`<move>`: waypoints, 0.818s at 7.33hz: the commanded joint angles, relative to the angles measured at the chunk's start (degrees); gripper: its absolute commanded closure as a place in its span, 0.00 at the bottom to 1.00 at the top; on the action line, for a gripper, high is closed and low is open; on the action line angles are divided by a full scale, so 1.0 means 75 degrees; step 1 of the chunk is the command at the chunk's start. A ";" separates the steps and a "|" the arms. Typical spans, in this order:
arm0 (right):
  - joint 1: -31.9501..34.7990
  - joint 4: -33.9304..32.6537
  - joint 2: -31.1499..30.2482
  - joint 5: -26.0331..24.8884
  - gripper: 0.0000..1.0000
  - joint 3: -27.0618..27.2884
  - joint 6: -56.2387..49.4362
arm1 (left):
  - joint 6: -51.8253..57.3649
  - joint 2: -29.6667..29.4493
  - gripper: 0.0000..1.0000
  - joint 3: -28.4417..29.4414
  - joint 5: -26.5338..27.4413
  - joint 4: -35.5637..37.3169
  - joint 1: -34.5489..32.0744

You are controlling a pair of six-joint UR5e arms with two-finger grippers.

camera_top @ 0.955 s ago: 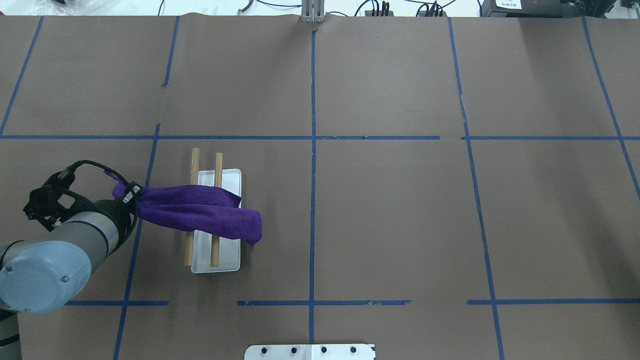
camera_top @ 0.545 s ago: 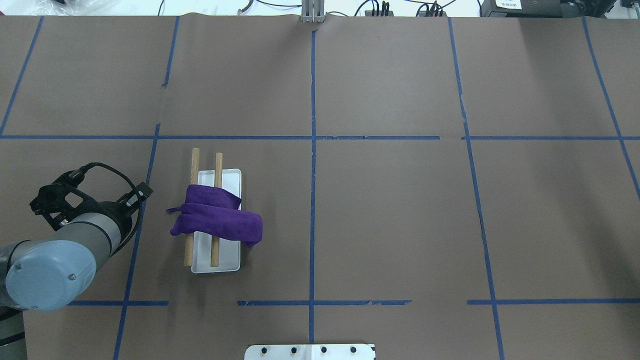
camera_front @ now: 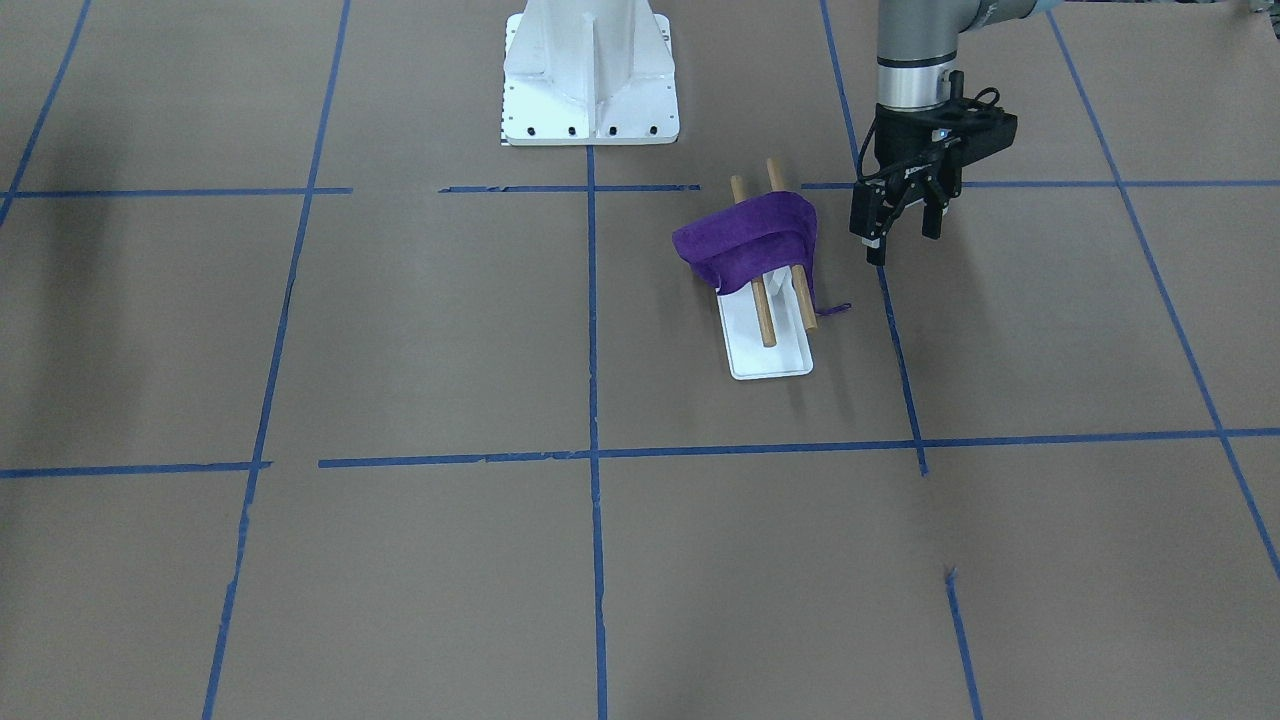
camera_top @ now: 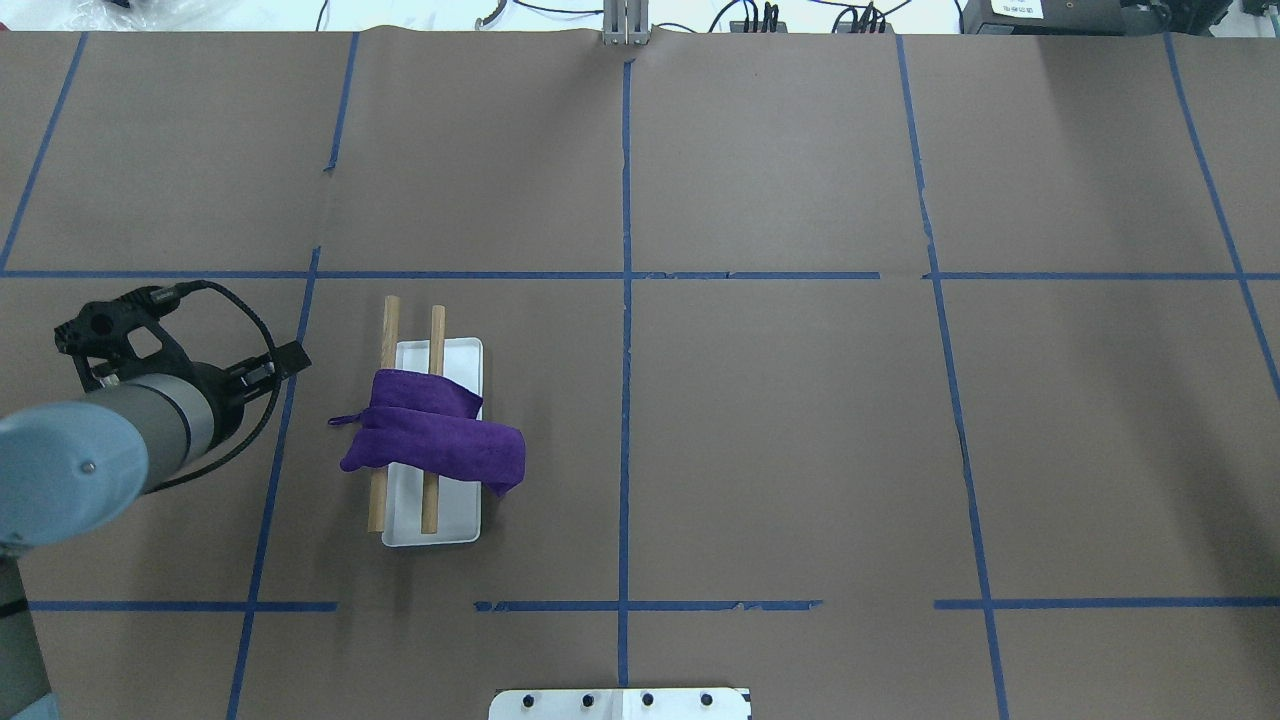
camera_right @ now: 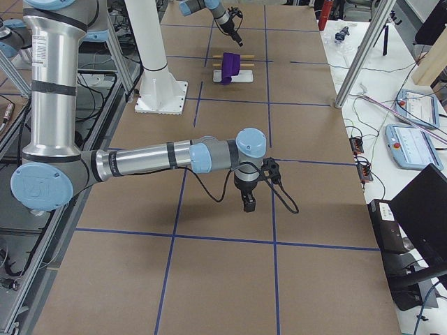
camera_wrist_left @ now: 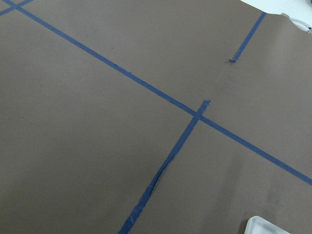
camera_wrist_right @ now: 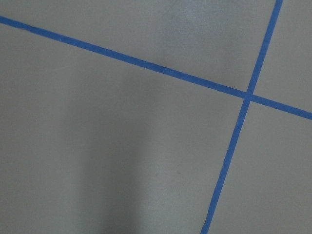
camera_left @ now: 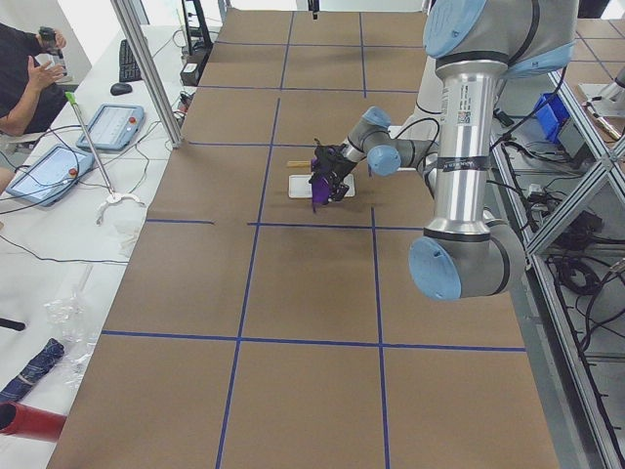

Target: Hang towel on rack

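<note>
I am holding my left claw (camera_front: 903, 232) open and empty near the surface's (camera_front: 400, 330) left edge. Just beside it, toward the right edge, the towel (camera_front: 750, 240) is lying across the rack's (camera_front: 770, 362) two rods (camera_front: 765, 322), crossing them. My right claw (camera_right: 248, 203) is hanging well apart; whether it is open I cannot tell.

towel (camera_top: 440, 440) released, left end effector (camera_front: 903, 246) withdrawn

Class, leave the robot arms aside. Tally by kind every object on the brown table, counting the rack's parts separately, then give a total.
Purple towel: 1
Wooden dowels: 2
White tray: 1
White pedestal: 1
Total: 5
</note>
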 commanded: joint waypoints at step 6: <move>0.0509 0.0186 -0.0141 0.0209 0.00 -0.0090 0.0075 | 0.8545 -0.0193 0.00 0.1473 -0.5024 0.0020 -0.4980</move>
